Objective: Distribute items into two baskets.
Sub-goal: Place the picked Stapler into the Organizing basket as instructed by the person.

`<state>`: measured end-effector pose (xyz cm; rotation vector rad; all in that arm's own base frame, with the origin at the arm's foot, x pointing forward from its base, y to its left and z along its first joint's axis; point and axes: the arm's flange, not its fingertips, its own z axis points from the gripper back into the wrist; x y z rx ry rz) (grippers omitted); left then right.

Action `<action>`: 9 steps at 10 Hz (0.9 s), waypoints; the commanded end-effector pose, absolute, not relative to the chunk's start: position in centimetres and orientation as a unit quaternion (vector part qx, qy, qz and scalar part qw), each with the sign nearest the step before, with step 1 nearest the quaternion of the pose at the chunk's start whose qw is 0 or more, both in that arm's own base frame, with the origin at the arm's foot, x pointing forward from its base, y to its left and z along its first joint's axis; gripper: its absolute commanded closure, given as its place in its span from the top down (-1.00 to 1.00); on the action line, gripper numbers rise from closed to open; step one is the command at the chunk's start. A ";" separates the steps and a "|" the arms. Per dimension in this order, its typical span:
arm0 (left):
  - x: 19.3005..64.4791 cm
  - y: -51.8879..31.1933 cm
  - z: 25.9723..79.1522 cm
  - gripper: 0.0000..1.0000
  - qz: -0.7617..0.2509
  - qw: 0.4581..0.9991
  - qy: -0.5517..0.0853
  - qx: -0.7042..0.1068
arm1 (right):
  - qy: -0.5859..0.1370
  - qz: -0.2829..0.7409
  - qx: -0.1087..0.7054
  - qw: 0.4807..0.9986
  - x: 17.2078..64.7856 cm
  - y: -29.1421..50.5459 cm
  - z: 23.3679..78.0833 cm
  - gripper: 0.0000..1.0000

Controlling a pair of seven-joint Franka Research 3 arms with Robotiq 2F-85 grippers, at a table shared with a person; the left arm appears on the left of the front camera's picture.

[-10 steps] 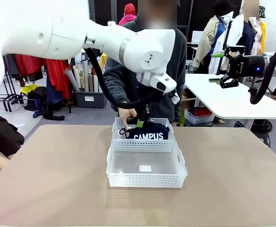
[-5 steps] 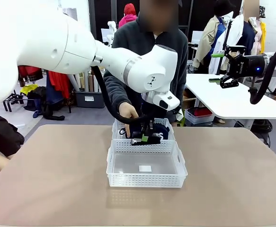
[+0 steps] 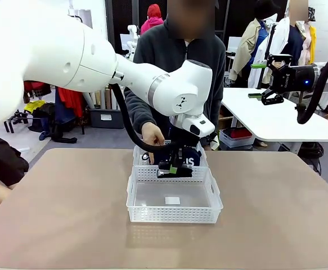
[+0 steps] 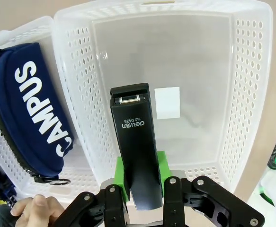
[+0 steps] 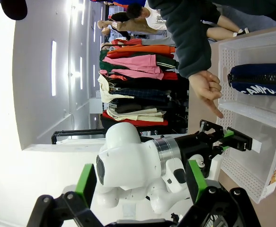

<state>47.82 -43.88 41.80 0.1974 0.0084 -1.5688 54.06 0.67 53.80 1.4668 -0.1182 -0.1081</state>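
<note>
1. Left gripper [image 3: 174, 168] hung over the far edge of the nearer basket [image 3: 174, 209], its green pads clamped on a black desk stapler [image 4: 137, 142] that pointed out over that basket's bare floor
2. Stapler, seen from the left wrist, bore a "deli" mark and sat gripped at its rear end between the green fingers [image 4: 121, 176], above a small white label [image 4: 168, 102] stuck on the basket floor
3. Navy "CAMPUS" pouch [image 4: 30, 109] lay in the farther basket [image 4: 22, 29], which stood touching the nearer one, rim against rim
4. Person's hand [image 3: 152, 134] hovered by the left rim of the farther basket, just beside the gripper, one finger pointing down
5. Right gripper [image 3: 268, 80] hung high at the right, well apart from the baskets, its jaws spread wide with nothing between them; from its own wrist its green fingers [image 5: 86, 183] stood far apart
6. Both baskets sat mid-table on the tan tabletop [image 3: 57, 214], the person standing just behind them
</note>
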 end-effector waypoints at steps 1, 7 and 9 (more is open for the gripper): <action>47.8 -43.7 42.1 -1.00 -0.700 0.708 0.001 0.092 | -0.054 -0.048 0.669 0.740 53.9 0.7 54.0 1.00; 44.6 -44.3 38.3 -1.00 -0.722 0.686 0.022 0.086 | -0.054 -0.048 0.669 0.740 53.9 0.7 54.0 1.00; 44.5 -44.2 36.7 -1.00 -0.722 0.685 0.023 0.093 | -0.054 -0.048 0.669 0.740 53.9 0.7 54.0 1.00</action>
